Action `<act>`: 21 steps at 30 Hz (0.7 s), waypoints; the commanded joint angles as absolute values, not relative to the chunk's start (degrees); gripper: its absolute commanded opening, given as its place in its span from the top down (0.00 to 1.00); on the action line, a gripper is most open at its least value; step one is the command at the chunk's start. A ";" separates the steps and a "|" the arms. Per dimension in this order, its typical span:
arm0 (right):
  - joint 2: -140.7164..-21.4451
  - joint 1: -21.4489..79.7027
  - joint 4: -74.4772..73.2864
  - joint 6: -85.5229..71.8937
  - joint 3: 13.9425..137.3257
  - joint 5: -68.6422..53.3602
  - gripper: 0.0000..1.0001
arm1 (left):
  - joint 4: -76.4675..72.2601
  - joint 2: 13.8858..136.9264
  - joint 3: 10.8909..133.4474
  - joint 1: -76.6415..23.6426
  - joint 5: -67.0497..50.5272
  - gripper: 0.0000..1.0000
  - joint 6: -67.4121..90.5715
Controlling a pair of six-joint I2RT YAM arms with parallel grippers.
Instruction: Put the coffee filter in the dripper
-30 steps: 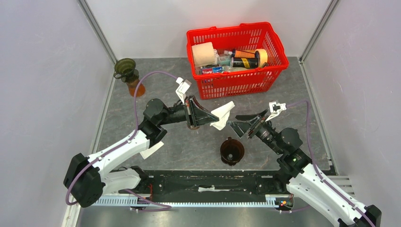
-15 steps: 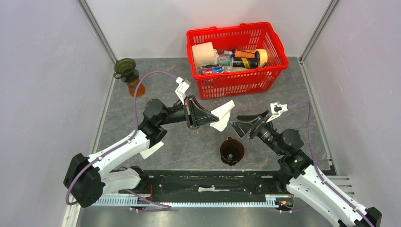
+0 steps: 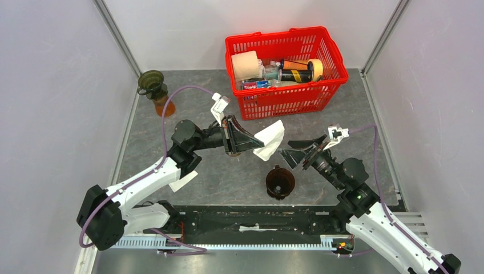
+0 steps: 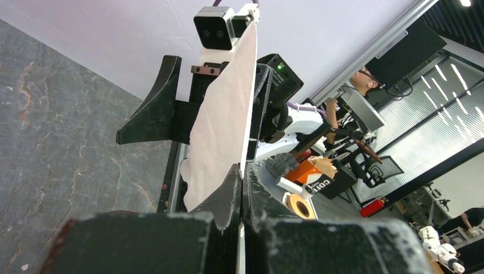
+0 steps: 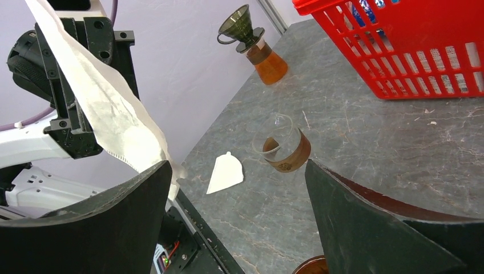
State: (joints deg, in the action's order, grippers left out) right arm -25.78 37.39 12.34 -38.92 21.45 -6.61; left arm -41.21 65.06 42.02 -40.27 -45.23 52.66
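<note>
My left gripper (image 3: 255, 142) is shut on the lower edge of a white paper coffee filter (image 3: 270, 138), holding it upright above the table. The filter (image 4: 222, 120) rises from the pinched jaws (image 4: 242, 173) in the left wrist view. My right gripper (image 3: 292, 149) faces it from the right, open, with nothing between its fingers. The filter (image 5: 108, 108) hangs just beyond the right gripper's left finger (image 5: 131, 211), with a small gap showing from above. The brown dripper (image 3: 280, 182) stands on the table below and between both grippers; only its rim (image 5: 313, 266) shows in the right wrist view.
A red basket (image 3: 285, 101) of bottles and tape stands at the back. A dark funnel on an orange carafe (image 3: 155, 90) is back left. A second flat filter (image 3: 183, 181) lies near the left arm. A clear, brown-banded holder (image 5: 283, 150) sits under the left gripper.
My right gripper has drawn back a little to the right, away from the filter, staying open. The filter's free end still points up and toward the basket. The left gripper stays shut.
</note>
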 commanded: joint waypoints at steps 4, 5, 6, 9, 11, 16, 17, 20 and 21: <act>-25.86 37.44 13.66 -36.95 20.85 -6.66 0.05 | -44.64 65.17 42.12 -40.36 -46.63 0.98 54.92; -25.94 37.44 13.96 -36.87 20.70 -6.62 0.05 | -44.95 65.17 42.06 -40.34 -46.67 0.98 55.22; -26.02 37.44 14.25 -36.81 20.61 -6.68 0.05 | -45.32 65.19 42.01 -40.34 -46.67 0.98 55.48; -25.93 37.43 16.06 -36.66 19.97 -7.30 0.04 | -45.78 65.01 41.95 -40.34 -46.71 0.98 55.81; -25.92 37.44 17.47 -36.91 19.69 -8.46 0.04 | -45.88 65.15 41.92 -40.34 -46.66 0.98 55.90; -26.11 37.44 21.93 -38.24 19.26 -11.58 0.04 | -46.51 66.13 41.91 -40.34 -47.01 0.98 56.46; -26.19 37.42 22.18 -38.38 19.45 -11.92 0.04 | -46.70 66.30 41.92 -40.39 -47.19 0.98 56.59; -26.49 37.44 22.49 -38.57 19.83 -12.37 0.04 | -46.77 66.48 41.84 -40.35 -47.29 0.98 56.69; -26.48 37.44 22.40 -38.58 20.01 -12.32 0.04 | -46.77 66.45 41.71 -40.34 -47.29 0.98 56.69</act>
State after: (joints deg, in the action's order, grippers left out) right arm -26.24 37.39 18.44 -38.15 19.27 -10.68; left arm -43.92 66.26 41.98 -40.27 -45.76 54.87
